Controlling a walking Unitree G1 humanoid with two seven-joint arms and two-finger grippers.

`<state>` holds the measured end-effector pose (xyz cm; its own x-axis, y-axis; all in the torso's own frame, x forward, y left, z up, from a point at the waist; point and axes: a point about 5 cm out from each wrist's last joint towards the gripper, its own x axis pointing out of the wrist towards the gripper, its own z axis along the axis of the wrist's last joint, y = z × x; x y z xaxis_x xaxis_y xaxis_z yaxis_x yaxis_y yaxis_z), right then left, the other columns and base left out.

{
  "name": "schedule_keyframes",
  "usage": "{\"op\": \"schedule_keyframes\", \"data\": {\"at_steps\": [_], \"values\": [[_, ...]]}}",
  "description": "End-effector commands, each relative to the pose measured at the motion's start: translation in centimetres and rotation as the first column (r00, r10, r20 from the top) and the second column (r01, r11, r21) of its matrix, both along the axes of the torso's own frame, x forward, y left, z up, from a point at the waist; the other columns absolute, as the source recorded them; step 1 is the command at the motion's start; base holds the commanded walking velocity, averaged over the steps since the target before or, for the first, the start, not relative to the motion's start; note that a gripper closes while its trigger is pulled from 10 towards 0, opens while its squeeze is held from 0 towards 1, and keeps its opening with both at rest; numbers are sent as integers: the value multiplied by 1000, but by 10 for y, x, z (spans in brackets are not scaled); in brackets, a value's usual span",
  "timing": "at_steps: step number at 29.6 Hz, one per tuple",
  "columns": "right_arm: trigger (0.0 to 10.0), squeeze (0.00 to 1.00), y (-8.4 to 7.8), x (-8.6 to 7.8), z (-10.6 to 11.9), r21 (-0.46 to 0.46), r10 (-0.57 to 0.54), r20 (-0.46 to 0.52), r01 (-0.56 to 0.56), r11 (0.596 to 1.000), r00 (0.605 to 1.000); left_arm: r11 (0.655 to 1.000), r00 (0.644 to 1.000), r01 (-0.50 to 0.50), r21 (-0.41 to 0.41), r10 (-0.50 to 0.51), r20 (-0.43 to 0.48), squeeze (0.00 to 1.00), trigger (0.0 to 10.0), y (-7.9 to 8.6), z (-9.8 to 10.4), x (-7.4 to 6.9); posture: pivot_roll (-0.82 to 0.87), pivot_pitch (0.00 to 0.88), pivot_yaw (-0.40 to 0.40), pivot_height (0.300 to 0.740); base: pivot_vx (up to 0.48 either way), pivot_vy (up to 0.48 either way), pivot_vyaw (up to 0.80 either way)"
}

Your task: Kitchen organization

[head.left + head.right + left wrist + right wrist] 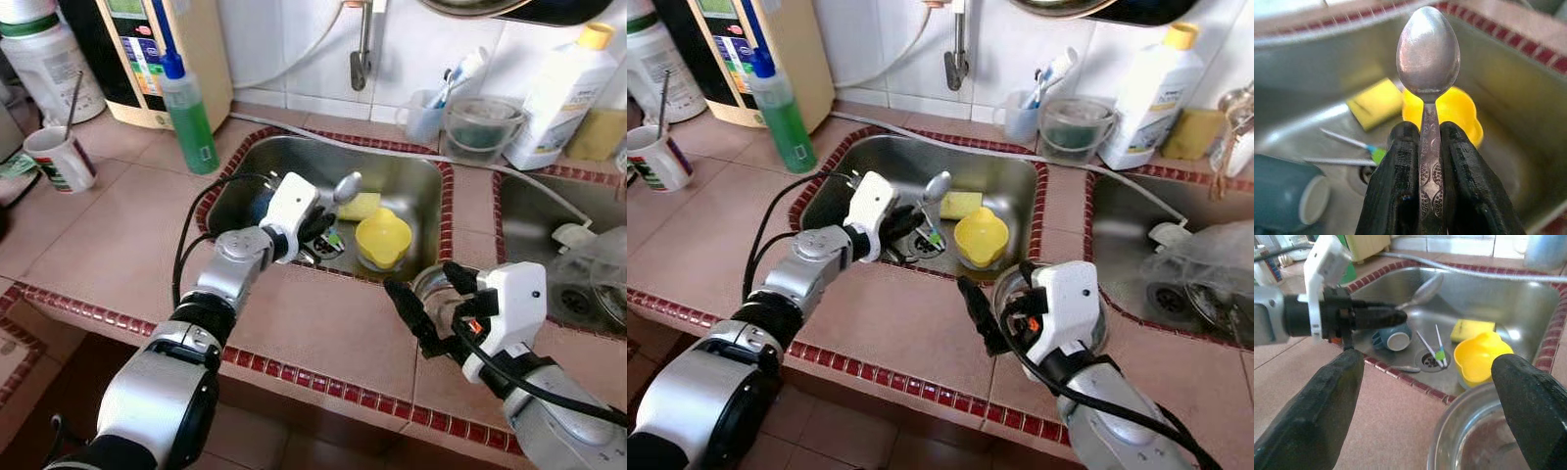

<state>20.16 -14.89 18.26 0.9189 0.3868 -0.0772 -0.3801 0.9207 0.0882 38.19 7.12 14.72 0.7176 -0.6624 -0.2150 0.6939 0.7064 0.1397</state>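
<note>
Head views: your left gripper [315,223] sits over the near edge of the steel sink [411,176], fingers pinched tight on the handle of a metal spoon [346,185]. The spoon's bowl points up and away from the gripper, toward the sink's back wall. Just past the spoon tip lies a yellow sponge [361,206]; beside that, nearer the counter, a yellow bowl [382,239] rests on the sink floor. Your right gripper [428,308] hovers over the tiled counter [118,235] at the sink's front corner, fingers spread wide — a steel bowl [439,290] stands between and below them. I cannot tell whether either finger touches its rim.

Left wrist view: both fingers [1396,196] clamp the patterned spoon handle from either side, and the spoon bowl [1427,49] stands clear ahead of the tips. Beyond it lie the yellow bowl [1462,110] and the sponge [1376,103]. Below the fingers is a teal mug [1288,193] on its side, mouth toward the drain [1362,175], with two thin utensils [1347,149] crossing near that drain.

Right wrist view: the two fingers [1312,406] stand far apart, holding nothing — the steel bowl's rim [1449,426] shows between them, close in. Ahead, the left gripper [1378,316] holds the spoon [1422,291] over the sink, above the teal mug [1393,335]. The yellow bowl [1479,355] sits just beyond the steel bowl.
</note>
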Motion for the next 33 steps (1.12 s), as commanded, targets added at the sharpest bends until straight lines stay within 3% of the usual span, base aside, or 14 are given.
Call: {"op": "schedule_keyframes", "data": {"at_steps": [1, 8, 20, 21, 22, 33], "values": [[10000, 0, -2, -4, 3, 3, -9, 1, 9, 1000, 1000, 1000, 1000, 16, 27, -16, 8, 0, 10000, -1, 2, 1, -102, 178, 67, 740, 0, 0, 0], [10000, 0, -12, -12, 1, -21, -68, -29, 67, 998, 997, 998, 1000, 14, 59, -14, 8, 0, 10000, 8, -4, 2, -126, 197, 74, 740, 0, 0, 0], [10000, 0, -13, -14, 2, -13, -74, -40, 74, 997, 996, 1000, 1000, -19, 19, 19, 7, 0, 10000, 14, 6, 8, -133, 208, 76, 740, 0, 0, 0], [10000, 0, -12, -14, 3, -8, -76, -38, 75, 997, 996, 1000, 1000, -16, 7, 16, 14, 871, 10000, 14, 9, 8, -131, 208, 76, 740, 0, 0, 0], [10000, 0, -12, -13, 3, -5, -75, -37, 75, 997, 996, 1000, 1000, -15, -1, 15, 16, 1000, 10000, 14, 10, 9, -131, 208, 76, 740, 0, 0, 0], [10000, 0, -11, -13, 4, 7, -75, -36, 75, 997, 997, 1000, 1000, -3, 3, 3, 19, 1000, 10000, 14, 13, 9, -127, 200, 78, 740, 0, 0, 0]]}}
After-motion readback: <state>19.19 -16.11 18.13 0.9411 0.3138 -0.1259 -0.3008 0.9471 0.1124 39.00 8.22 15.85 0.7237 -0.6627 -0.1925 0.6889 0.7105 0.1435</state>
